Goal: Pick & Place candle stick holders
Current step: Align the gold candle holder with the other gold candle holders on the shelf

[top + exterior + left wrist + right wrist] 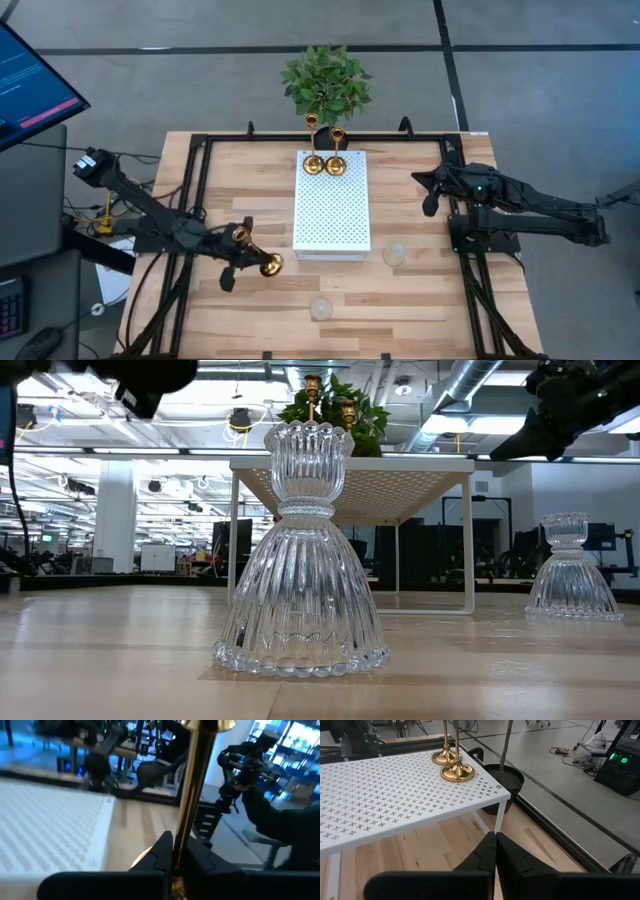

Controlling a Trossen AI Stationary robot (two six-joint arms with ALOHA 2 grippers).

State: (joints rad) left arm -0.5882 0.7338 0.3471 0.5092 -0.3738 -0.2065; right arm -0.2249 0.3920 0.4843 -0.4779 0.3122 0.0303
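Note:
My left gripper [248,252] is shut on a gold candle stick holder [258,252] over the table's left half, left of the white perforated stand [332,215]. Two more gold holders [314,162] [336,165] stand on their round bases at the stand's far end; they also show in the right wrist view [451,767]. One clear glass holder [395,255] stands on the table right of the stand. Another [320,308] stands near the front edge and fills the low view [300,560]. My right gripper [430,207] is shut and empty, hovering right of the stand. My left gripper pinches the gold holder's thin stem [186,827] between its two fingers [162,851]. The stem runs on past the fingertips to a gold end [210,724]. Seen from above, the holder is tilted, its round base [272,265] toward the stand and its cup [240,235] farther off.
A green potted plant [326,82] stands on the table at its far edge. Black frame rails [200,200] [465,270] run along both sides of the table. Bare wood lies between the stand and the front edge.

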